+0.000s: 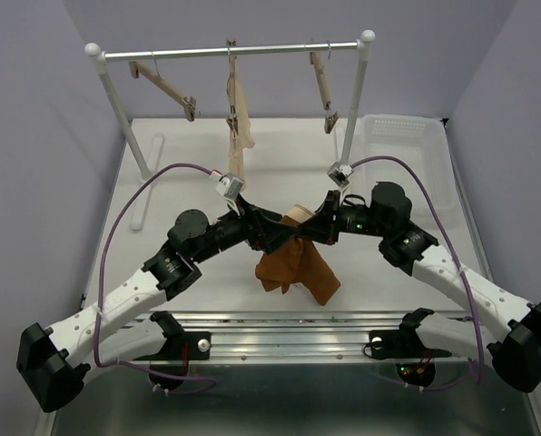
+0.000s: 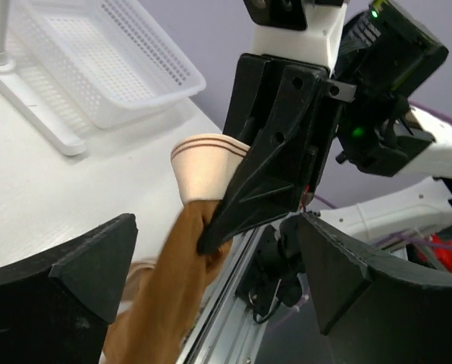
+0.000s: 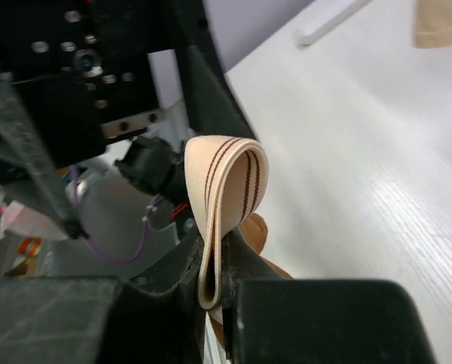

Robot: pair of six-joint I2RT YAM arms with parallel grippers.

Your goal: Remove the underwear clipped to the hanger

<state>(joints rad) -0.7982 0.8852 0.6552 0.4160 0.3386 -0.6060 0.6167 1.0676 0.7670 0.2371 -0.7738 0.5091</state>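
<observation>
The white surface (image 1: 189,173) carries a rack (image 1: 234,51) at its far side and a clear basket (image 1: 402,145) at the right. Three wooden hangers (image 1: 164,88) dangle from the rail, and the middle one holds a beige garment (image 1: 238,118). Both arms meet over the near middle of the surface. The rust-orange underwear (image 1: 293,268) droops there, well apart from every hanger, its lower folds hanging above the surface. The right claw (image 3: 215,258) is clenched on its cream striped waistband (image 3: 226,182), which loops above the fingers. The left claw (image 2: 211,250) is released, its fingers spread wide with the orange cloth between them.
</observation>
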